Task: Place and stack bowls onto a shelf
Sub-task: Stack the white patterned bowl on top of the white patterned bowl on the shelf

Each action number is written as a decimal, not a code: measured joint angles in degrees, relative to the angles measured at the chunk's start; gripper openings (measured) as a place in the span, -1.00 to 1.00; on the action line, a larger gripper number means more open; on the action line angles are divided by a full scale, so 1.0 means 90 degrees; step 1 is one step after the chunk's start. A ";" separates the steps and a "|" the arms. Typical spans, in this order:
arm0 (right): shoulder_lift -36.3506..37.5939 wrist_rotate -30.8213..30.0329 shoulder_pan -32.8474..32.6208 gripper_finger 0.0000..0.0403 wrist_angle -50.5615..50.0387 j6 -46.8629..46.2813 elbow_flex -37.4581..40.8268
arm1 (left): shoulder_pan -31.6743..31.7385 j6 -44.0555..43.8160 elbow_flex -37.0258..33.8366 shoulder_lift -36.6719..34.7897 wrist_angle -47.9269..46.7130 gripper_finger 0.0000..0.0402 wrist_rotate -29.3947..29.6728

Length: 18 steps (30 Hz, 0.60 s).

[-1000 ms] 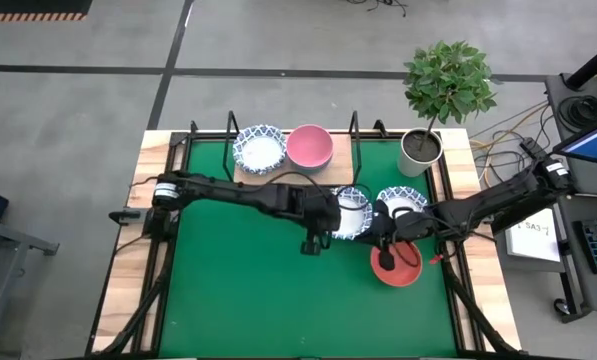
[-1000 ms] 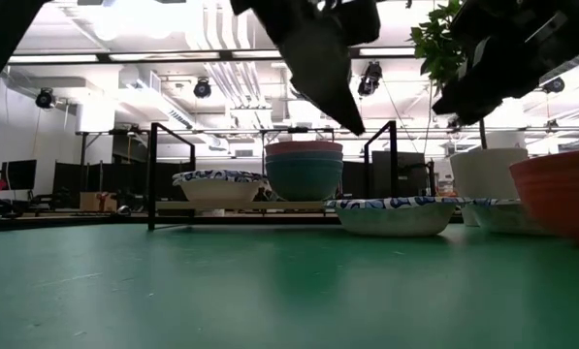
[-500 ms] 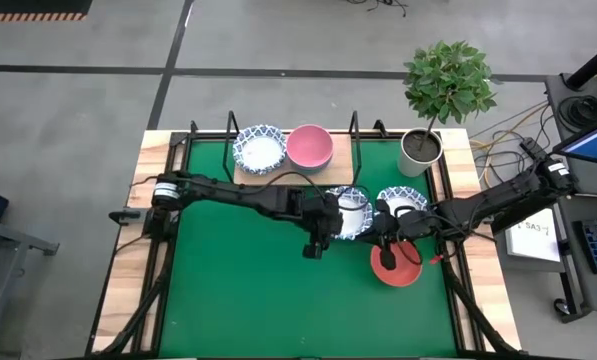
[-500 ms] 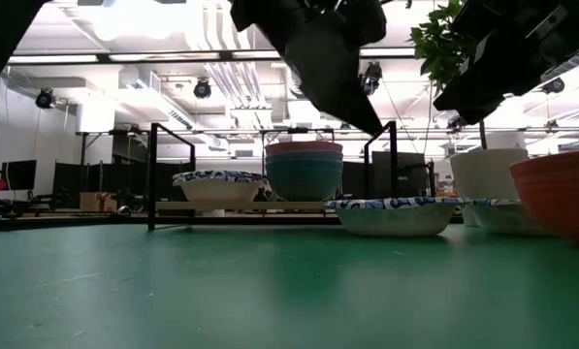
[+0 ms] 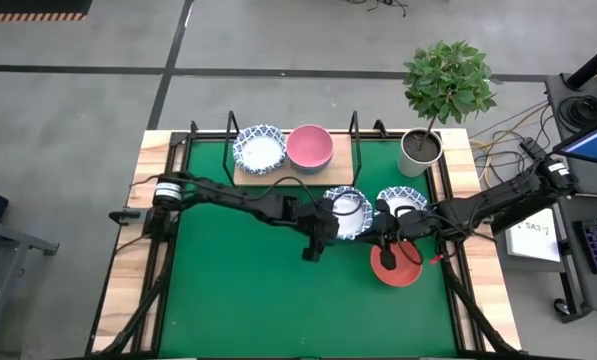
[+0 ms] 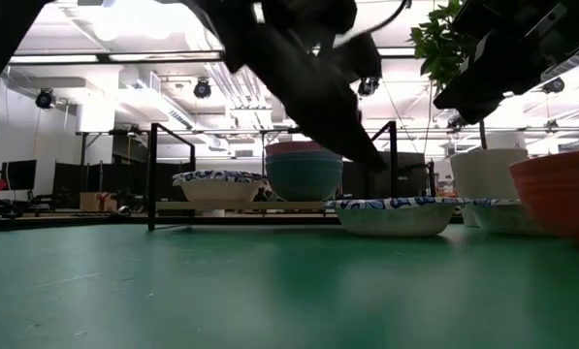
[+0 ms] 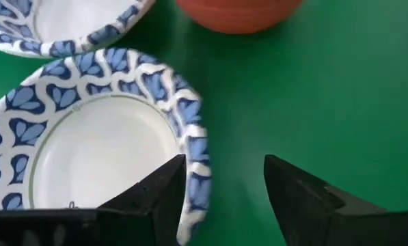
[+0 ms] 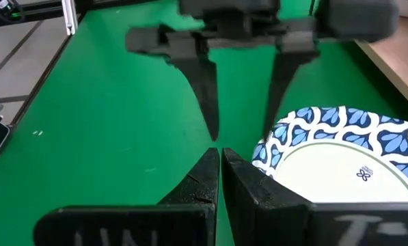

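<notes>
The left gripper [image 7: 223, 191] is about half open astride the rim of a blue-patterned white bowl [image 7: 87, 147], one finger inside the rim and the other outside over the green mat [image 7: 340, 102]. This bowl [image 5: 346, 211] lies in front of the shelf [image 5: 292, 160], beside a second patterned bowl [image 5: 402, 203] and near the red bowl [image 5: 396, 264]. The right gripper [image 8: 221, 167], fingers pressed together and empty, hovers just beside the first bowl's rim.
</notes>
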<state>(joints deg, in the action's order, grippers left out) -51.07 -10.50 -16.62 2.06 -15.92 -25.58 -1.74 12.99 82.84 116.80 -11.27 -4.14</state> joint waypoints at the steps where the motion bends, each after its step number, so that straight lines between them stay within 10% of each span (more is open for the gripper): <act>1: 0.0000 0.0000 0.0000 -0.96 0.0000 -0.0003 0.0000 | 0.0027 0.0002 -0.0050 0.0022 0.0079 -0.12 0.0010; 18: -0.0002 0.0000 0.0000 -0.96 0.0037 -0.0066 0.0007 | 0.0080 0.0000 -0.0006 0.0563 0.0076 -0.51 0.0068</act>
<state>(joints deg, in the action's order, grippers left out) -51.09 -10.50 -16.62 2.39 -16.51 -25.52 -1.02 12.99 82.78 121.86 -10.59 -3.53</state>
